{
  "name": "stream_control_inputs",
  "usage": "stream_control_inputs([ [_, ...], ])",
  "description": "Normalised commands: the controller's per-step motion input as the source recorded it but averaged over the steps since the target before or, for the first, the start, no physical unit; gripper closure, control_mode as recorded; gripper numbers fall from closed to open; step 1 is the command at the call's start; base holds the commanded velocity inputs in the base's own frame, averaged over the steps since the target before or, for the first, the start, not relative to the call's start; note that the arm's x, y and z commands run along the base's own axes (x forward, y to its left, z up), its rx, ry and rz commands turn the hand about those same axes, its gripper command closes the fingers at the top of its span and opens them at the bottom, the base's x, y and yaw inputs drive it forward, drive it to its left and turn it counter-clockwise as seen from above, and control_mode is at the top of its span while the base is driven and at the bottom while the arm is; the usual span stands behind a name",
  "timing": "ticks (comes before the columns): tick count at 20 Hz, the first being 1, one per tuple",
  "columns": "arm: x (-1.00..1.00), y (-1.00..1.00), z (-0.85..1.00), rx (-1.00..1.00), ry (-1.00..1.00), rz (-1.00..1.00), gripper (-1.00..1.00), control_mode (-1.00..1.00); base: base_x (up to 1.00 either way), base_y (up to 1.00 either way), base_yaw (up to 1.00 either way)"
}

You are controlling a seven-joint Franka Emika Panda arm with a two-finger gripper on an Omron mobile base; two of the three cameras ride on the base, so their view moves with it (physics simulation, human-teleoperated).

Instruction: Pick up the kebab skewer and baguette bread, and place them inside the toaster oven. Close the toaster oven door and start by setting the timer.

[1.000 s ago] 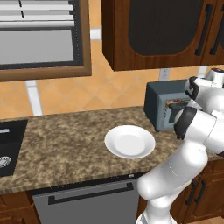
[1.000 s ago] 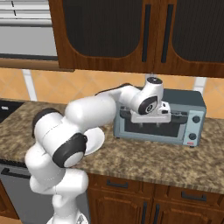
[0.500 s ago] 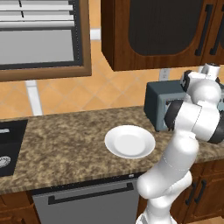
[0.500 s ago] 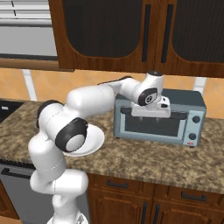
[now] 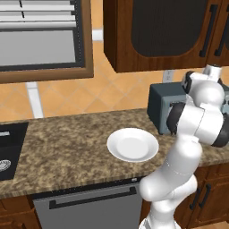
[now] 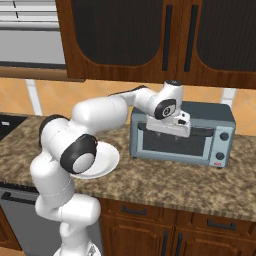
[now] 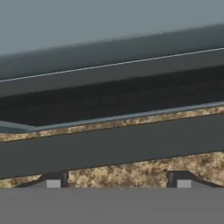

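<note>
One white arm reaches across the speckled brown desk (image 6: 165,182) to the toaster oven (image 6: 222,117), a boxy blue-grey unit standing near the back wall beneath dark wooden cabinets (image 6: 135,35). In the right base view the tool (image 6: 167,131) sits at the top of the toaster oven door (image 6: 172,145), right at the dark bar handle (image 6: 202,132) — the white hand covers the handle's left part. The door stands upright against the oven front, its dark glass facing out, with small round controls (image 6: 224,136) on the panel to its right.

From the hand view, the two dark finger tips (image 7: 53,180) stand well apart, one low at either side, with the dark bar (image 7: 113,142) running across just ahead of them and speckled desk showing past it. The tool is spread wide and nothing sits between its fingers; whether the tips touch the bar I cannot tell.

A round white plate (image 5: 133,145) lies bare on the desk, left of the oven and apart from it. Inside the oven, nothing can be made out through the glass. At the far left edge of the left base view — a dark sink (image 5: 10,147) set into the desk.
</note>
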Motion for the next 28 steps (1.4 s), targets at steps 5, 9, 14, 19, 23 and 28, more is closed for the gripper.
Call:
stream_control_inputs([
  [5,0.16,0.35,-0.01,0.0,0.0,-0.34,-1.0,-1.0,0.0,0.0,0.0],
  [9,0.0,0.11,0.0,0.0,0.0,-0.4,-1.0,-1.0,0.0,0.0,0.0],
  [14,-0.15,0.0,0.0,0.0,0.0,-0.35,-1.0,-1.0,0.0,0.0,0.0],
  [19,-0.59,-0.06,0.0,0.0,0.0,-0.22,-1.0,-1.0,0.0,0.0,0.0],
  [23,-0.28,-0.03,0.08,0.0,0.0,-0.09,-1.0,-1.0,0.0,0.0,0.0],
  [28,-0.33,-0.49,0.1,0.0,0.0,-0.07,-1.0,-1.0,0.0,0.0,0.0],
])
